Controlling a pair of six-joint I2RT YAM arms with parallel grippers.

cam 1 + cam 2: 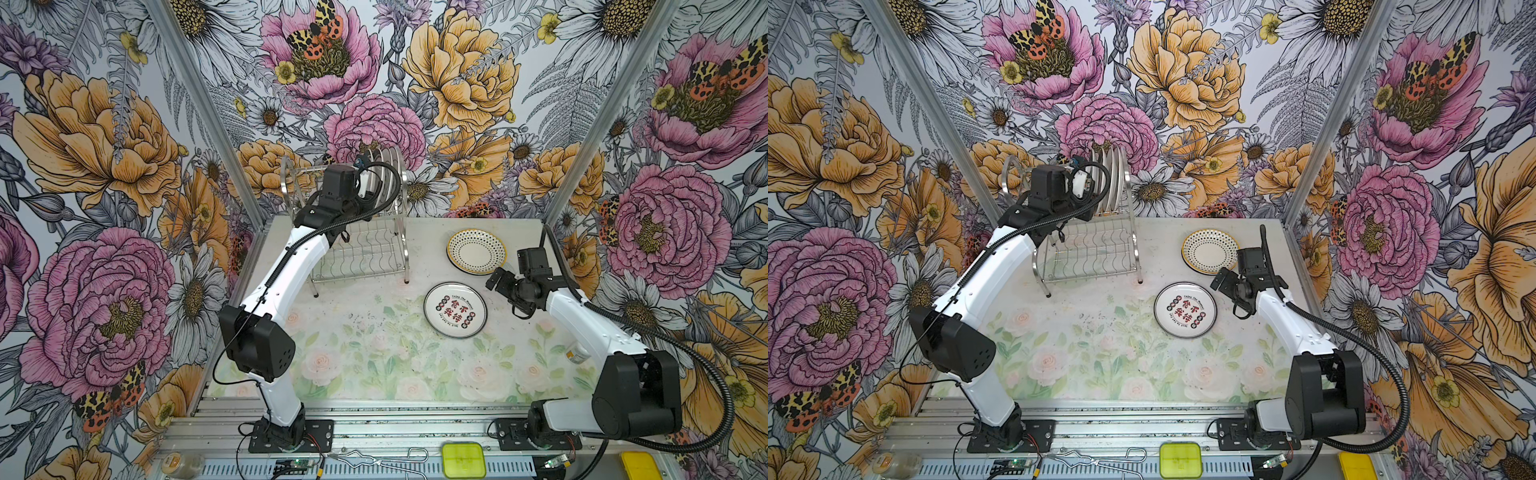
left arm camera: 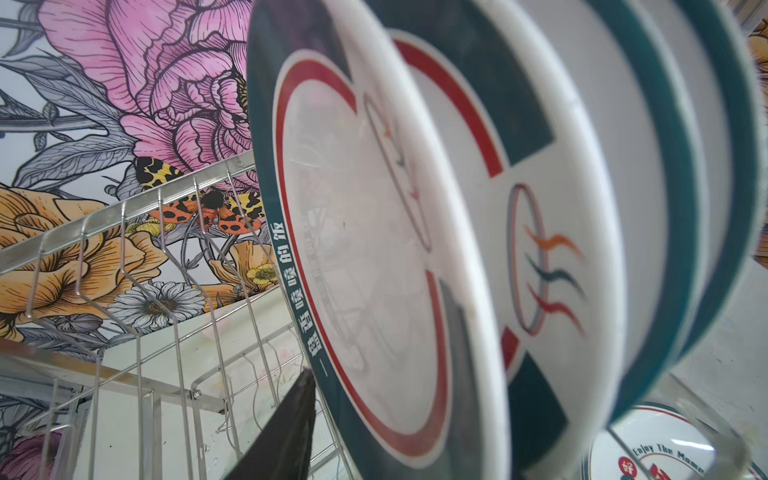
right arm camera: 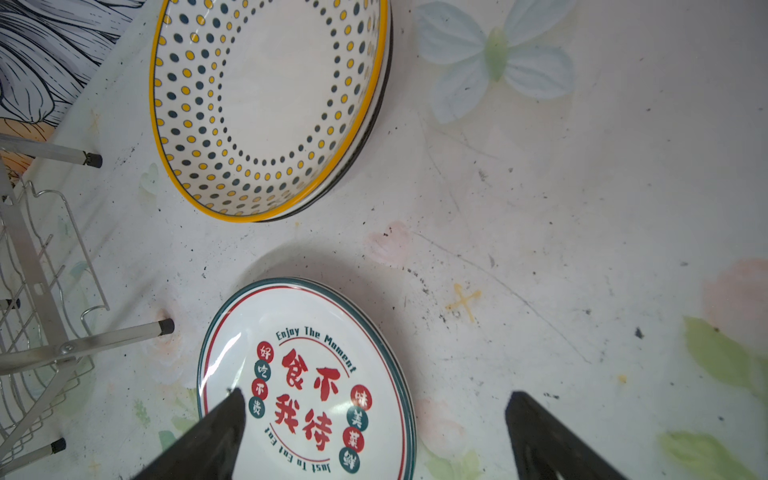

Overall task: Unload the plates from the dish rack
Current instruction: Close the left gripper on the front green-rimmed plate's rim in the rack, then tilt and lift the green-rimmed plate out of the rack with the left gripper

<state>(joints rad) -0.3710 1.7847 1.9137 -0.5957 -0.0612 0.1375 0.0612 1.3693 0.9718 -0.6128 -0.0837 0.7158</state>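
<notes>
The plates (image 1: 390, 174) not yet unloaded stand on edge, close together, in the upper tier of the dish rack (image 1: 361, 253). Others lie flat on the table (image 1: 374, 365): a dotted plate (image 1: 476, 251) resting on another one, and a plate with red characters (image 1: 455, 309) nearer the front. The left gripper (image 1: 369, 176) is at the standing row. In the left wrist view one finger (image 2: 291, 419) lies just beside the front face of the nearest plate (image 2: 365, 249), at its teal rim. The second finger is hidden, so it cannot be told whether the gripper holds this plate or is only around it. The right gripper (image 3: 374, 398) hangs wide apart and empty near the plate with characters. The plates look like glazed ceramic: stiff, rather heavy for thin fingers, smooth and probably slippery. They may chip against the steel wires or against each other. The best hold is probably on the rim of the outermost plate, one finger on each face, deep enough that the plate does not swing.
</notes>
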